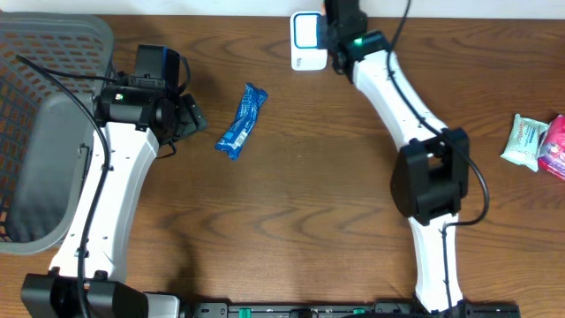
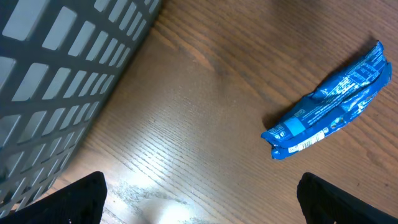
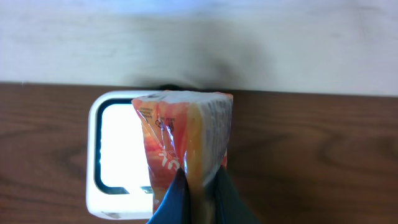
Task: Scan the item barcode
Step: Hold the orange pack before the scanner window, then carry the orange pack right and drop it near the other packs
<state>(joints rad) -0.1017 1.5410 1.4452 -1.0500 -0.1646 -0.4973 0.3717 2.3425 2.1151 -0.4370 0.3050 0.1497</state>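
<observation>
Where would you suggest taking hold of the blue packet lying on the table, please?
Grip the blue packet across its narrow middle, coming straight down from above. It lies flat on the table and is long and thin, so the open left gripper can close over its two long edges.

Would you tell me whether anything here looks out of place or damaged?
Nothing stands out: the blue packet lies intact on the table, and the orange packet is held before the scanner.
</observation>
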